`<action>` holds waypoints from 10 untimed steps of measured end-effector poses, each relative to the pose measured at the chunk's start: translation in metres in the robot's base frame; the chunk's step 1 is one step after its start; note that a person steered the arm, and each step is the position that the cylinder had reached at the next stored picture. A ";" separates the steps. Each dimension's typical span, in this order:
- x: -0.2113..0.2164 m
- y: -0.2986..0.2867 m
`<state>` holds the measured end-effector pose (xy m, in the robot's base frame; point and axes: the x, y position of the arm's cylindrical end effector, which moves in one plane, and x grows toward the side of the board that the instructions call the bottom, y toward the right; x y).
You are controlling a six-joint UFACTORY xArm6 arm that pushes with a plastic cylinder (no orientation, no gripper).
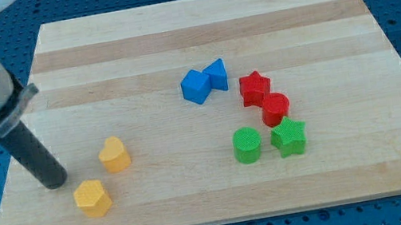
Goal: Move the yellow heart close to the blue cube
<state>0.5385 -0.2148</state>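
Note:
The yellow heart (113,154) lies at the lower left of the wooden board (195,24). The blue cube (196,86) sits near the board's middle, well to the heart's upper right. My tip (56,182) rests on the board just left of the heart and just above-left of a yellow hexagonal block (91,198). The rod slants up to the view's left into the grey arm body. The tip touches neither yellow block.
A blue triangular block (216,74) touches the blue cube on its right. A red star (255,88), a red cylinder (275,109), a green cylinder (248,144) and a green star (289,136) cluster to the right of the middle.

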 end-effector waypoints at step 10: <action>-0.051 0.064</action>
<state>0.4875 -0.1511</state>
